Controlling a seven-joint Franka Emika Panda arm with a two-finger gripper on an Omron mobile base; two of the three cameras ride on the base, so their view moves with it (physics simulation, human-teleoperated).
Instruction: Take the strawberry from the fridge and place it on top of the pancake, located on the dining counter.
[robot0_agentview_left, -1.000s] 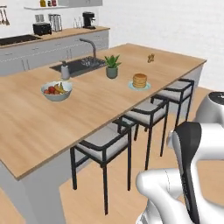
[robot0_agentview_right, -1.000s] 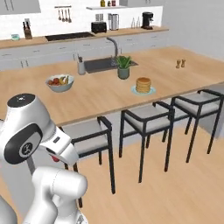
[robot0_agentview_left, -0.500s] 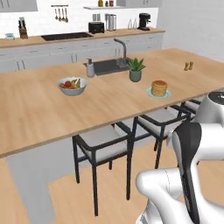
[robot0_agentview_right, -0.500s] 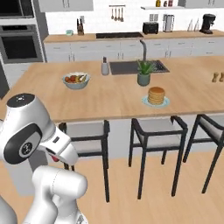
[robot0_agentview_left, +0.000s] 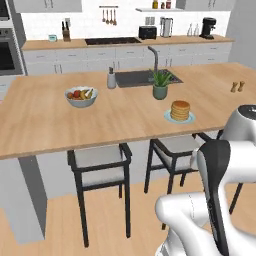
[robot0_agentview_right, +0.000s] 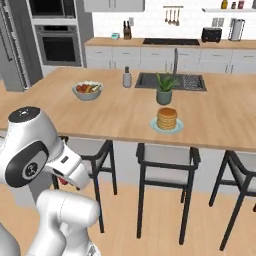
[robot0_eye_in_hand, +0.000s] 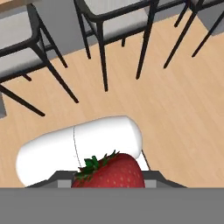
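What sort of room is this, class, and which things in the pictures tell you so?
A home kitchen, rendered. A sink is set into the long wooden counter, a built-in oven stands at the back wall, and stools line the counter.

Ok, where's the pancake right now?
The pancake sits on its teal plate near the dining counter's front edge, just before the potted plant, above the middle stool.

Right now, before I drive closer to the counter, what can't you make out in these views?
- Gripper fingers: in the hand view they show on either side of the strawberry, but the contact itself is hidden.
- Strawberry's lower part: hidden behind the grey gripper body at the bottom of the hand view.
- Fruits in the white bowl: too small to tell apart.
- The pair of small brown items on the dining counter: too small to identify.
- Fridge: cut off by the left edge of the right base view.
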